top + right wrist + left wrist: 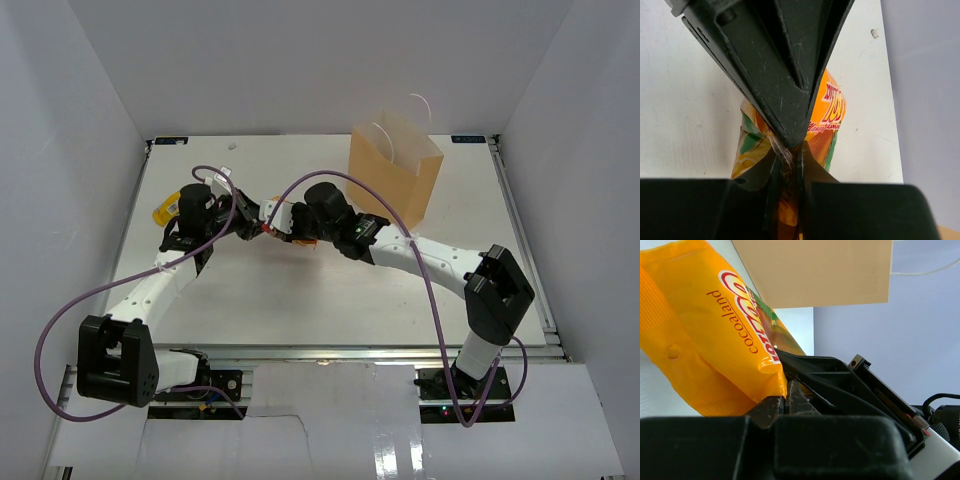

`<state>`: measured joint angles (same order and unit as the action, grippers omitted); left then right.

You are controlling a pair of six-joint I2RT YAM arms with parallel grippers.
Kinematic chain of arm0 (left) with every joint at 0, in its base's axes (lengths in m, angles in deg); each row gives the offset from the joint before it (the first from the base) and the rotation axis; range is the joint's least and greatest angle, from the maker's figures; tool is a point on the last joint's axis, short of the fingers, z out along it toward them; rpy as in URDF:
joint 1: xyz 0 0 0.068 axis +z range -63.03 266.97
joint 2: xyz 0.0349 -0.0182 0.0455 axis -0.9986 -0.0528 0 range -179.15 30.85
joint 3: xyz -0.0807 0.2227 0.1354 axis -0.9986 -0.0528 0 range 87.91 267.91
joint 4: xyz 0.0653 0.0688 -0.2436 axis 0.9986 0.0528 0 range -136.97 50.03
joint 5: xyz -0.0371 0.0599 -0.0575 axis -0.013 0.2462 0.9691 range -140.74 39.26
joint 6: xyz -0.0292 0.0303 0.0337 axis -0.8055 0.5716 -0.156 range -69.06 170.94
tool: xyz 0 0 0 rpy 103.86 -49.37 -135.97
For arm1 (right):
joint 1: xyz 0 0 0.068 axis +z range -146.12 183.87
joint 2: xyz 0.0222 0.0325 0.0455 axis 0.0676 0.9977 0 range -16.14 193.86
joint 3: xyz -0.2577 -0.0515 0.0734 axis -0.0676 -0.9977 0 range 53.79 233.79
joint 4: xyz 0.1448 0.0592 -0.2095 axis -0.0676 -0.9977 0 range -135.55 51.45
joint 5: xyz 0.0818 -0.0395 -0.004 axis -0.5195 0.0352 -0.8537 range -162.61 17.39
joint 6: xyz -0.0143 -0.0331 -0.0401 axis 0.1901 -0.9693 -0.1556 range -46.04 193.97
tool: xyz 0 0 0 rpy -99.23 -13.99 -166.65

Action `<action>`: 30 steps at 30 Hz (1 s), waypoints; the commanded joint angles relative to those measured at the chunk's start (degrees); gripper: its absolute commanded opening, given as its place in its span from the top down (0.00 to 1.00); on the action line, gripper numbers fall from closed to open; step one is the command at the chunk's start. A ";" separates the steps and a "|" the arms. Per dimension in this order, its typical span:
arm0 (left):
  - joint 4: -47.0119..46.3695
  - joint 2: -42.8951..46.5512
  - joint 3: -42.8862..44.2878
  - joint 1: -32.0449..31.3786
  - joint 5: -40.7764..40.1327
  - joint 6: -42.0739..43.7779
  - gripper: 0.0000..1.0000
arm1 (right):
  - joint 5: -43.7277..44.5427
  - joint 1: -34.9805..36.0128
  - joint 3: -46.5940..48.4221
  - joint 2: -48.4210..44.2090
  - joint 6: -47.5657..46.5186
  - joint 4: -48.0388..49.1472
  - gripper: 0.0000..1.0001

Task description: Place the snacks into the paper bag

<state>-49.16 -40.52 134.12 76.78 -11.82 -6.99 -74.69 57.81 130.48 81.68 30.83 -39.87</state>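
Right gripper (787, 161): clenched on the crinkled edge of an orange bag (832, 115). In the right wrist view the foil is pinched in the slit between the two fingers. The rest of the packet, with its green and red print, spreads away toward 12 o'clock over the white table (300, 300).

Left gripper (787, 400): jaws closed together, with the bottom corner of the same orange bag running into the tips, so it looks gripped there too. "cocoaland" is readable on the packet in the left wrist view.

Top view: the two grippers meet tip to tip, a little toward 10 o'clock from the table's centre. The left arm reaches in from 8 o'clock and the right arm from 4 o'clock. The orange bag shows only as a sliver under the right wrist.

The paper bag (395, 175) stands upright at about 1 o'clock on the table, near the right gripper but apart from it.

A yellow packet (165, 211) lies at 9 o'clock from the left wrist, just beside it.
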 commanded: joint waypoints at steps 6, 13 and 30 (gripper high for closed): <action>-5.19 4.40 5.54 -0.17 1.25 -1.22 0.65 | -6.26 -1.20 0.04 -4.48 2.96 -3.16 0.92; 3.92 5.45 12.40 0.00 -3.30 6.50 0.35 | -8.80 -2.95 2.94 -7.73 4.90 -5.62 0.92; 20.83 19.34 11.45 0.53 -23.80 25.06 0.04 | -17.25 -17.52 27.96 -13.97 15.18 -6.33 0.92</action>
<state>-32.38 -21.85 148.75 77.06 -32.50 15.24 -89.67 43.45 149.34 72.81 42.65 -54.89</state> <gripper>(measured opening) 0.959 0.218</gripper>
